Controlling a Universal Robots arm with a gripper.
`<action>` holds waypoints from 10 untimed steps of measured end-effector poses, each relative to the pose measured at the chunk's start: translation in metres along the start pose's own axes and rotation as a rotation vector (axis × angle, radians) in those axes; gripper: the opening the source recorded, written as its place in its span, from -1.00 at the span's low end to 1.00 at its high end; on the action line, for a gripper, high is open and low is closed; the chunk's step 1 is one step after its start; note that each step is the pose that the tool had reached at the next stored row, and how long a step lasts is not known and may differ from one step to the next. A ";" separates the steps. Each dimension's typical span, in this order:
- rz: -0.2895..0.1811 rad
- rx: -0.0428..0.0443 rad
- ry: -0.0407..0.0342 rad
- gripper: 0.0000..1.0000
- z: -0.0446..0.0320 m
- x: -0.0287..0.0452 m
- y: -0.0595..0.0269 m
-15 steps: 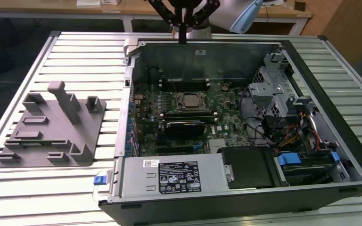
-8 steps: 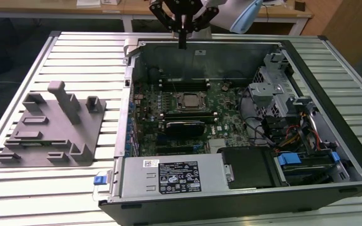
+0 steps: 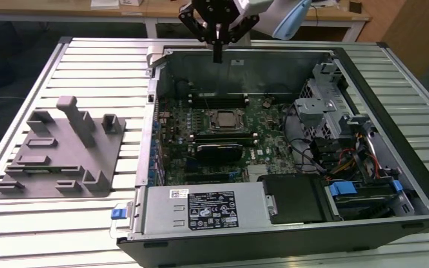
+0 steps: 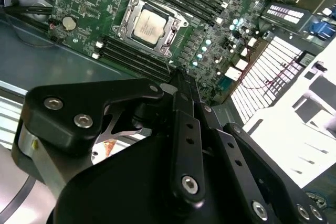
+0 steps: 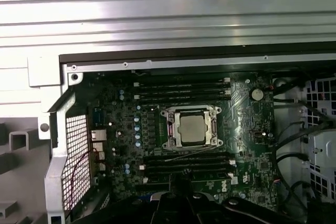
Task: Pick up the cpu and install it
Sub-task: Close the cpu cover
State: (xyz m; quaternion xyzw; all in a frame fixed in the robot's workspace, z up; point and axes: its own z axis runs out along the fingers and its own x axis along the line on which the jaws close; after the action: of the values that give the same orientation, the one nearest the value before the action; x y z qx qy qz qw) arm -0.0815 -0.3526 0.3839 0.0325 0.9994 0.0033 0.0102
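Gripper, seemingly pressed together, hangs in open air over the motherboard, well apart from the socket-seated cpu.

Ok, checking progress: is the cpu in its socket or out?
In: the cpu lies flat inside the socket frame in both wrist views, with the gripper raised clear of it.

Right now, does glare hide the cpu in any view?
No. Second wrist view: cpu evenly lit, but the grille is blown out white. First wrist view: cpu clear, table washed bright. Exterior view: even light, case interior dimmer.
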 end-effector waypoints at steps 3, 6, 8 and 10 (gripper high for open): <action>0.000 -0.0007 -0.0059 -0.79 0.0041 0.0001 -0.0002; 0.000 -0.0008 -0.0075 -0.79 0.0094 0.0002 -0.0003; 0.000 -0.0008 -0.0079 -0.79 0.0144 0.0003 -0.0005; 0.000 -0.0009 -0.0080 -0.79 0.0181 0.0004 -0.0005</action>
State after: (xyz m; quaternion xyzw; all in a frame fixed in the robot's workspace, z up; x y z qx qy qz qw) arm -0.0815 -0.3530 0.3658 0.0326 0.9994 0.0036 0.0142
